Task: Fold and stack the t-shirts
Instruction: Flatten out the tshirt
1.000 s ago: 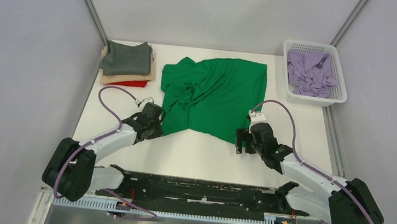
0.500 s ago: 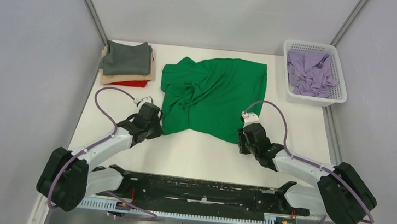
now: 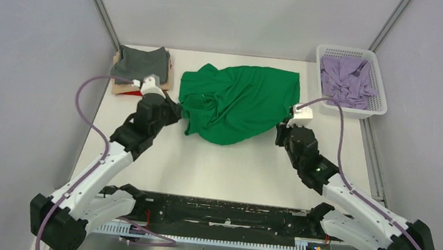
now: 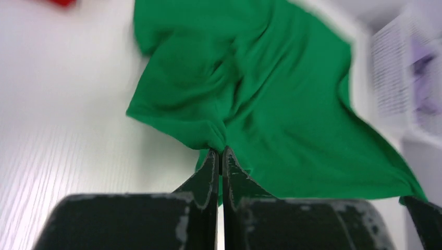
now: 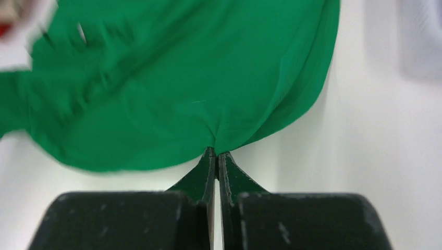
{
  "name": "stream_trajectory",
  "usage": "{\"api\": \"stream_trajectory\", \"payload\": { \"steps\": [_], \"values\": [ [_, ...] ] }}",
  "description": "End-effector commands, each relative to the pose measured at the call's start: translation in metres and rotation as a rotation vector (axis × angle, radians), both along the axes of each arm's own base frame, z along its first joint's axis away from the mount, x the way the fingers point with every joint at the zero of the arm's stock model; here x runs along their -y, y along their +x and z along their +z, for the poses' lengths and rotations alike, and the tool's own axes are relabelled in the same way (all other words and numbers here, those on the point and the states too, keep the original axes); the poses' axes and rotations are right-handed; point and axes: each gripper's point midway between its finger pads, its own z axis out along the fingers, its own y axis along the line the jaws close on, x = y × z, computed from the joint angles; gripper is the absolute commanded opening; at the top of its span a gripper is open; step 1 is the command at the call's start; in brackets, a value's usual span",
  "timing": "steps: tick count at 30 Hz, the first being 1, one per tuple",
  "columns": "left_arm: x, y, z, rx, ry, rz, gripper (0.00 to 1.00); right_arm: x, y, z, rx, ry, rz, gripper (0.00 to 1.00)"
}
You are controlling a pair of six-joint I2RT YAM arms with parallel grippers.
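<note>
Green t-shirt (image 3: 236, 102) is lying mid-table (image 3: 227, 168) between the folded stack (image 3: 142, 65) and the basket (image 3: 350, 111). Its near hem is now being lifted and carried away from the arm bases versus half a second ago, so the cloth is bunching up. Left claw (image 4: 219, 152) is clamping closed on the left hem corner and right claw (image 5: 216, 152) on the right one, with both arms reaching farther forward than before.

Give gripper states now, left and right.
Left gripper: closed, pinching the green t-shirt at its left edge.
Right gripper: closed, pinching the same shirt at its right edge.
</note>
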Motion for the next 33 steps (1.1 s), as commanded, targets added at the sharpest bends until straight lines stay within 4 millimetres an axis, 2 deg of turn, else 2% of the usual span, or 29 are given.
{"api": "stream_trajectory", "payload": {
  "steps": [1,3,6,8,10,12,17,19,22,24,26,29,31,33],
  "values": [
    [-0.017,0.017,0.157,0.415,-0.062,0.076,0.02,0.018,0.018,0.144,0.35,0.116,-0.112,0.0],
    [-0.023,0.005,0.216,0.571,-0.113,0.077,0.02,0.027,0.01,0.195,0.455,0.148,-0.112,0.0],
    [-0.033,-0.019,0.288,0.744,-0.15,0.067,0.02,0.036,-0.008,0.259,0.583,0.188,-0.075,0.0],
    [-0.036,-0.035,0.325,0.823,-0.16,0.044,0.02,0.045,-0.027,0.3,0.666,0.233,-0.055,0.0],
    [-0.038,-0.055,0.359,0.904,-0.175,0.006,0.02,0.051,-0.044,0.333,0.733,0.266,-0.016,0.0],
    [-0.043,-0.079,0.397,0.998,-0.188,-0.027,0.02,0.05,-0.064,0.367,0.8,0.3,0.06,0.0],
    [-0.057,-0.14,0.462,1.17,-0.185,-0.091,0.02,0.049,-0.119,0.434,0.962,0.34,0.255,0.0],
    [-0.061,-0.163,0.479,1.228,-0.186,-0.125,0.02,0.05,-0.137,0.456,1.016,0.364,0.309,0.0],
    [-0.064,-0.19,0.498,1.296,-0.18,-0.167,0.02,0.043,-0.153,0.474,1.038,0.37,0.394,0.0],
    [-0.067,-0.2,0.506,1.319,-0.169,-0.174,0.02,0.037,-0.163,0.486,1.056,0.373,0.459,0.0],
    [-0.07,-0.203,0.51,1.332,-0.157,-0.165,0.02,0.033,-0.165,0.493,1.059,0.37,0.484,0.0],
    [-0.071,-0.195,0.511,1.324,-0.134,-0.147,0.02,0.034,-0.154,0.492,1.042,0.361,0.44,0.0],
    [-0.068,-0.179,0.508,1.296,-0.109,-0.128,0.02,0.04,-0.14,0.488,1.029,0.352,0.365,0.0],
    [-0.066,-0.153,0.5,1.246,-0.079,-0.088,0.02,0.045,-0.123,0.479,1.019,0.331,0.285,0.0]
  ]
}}
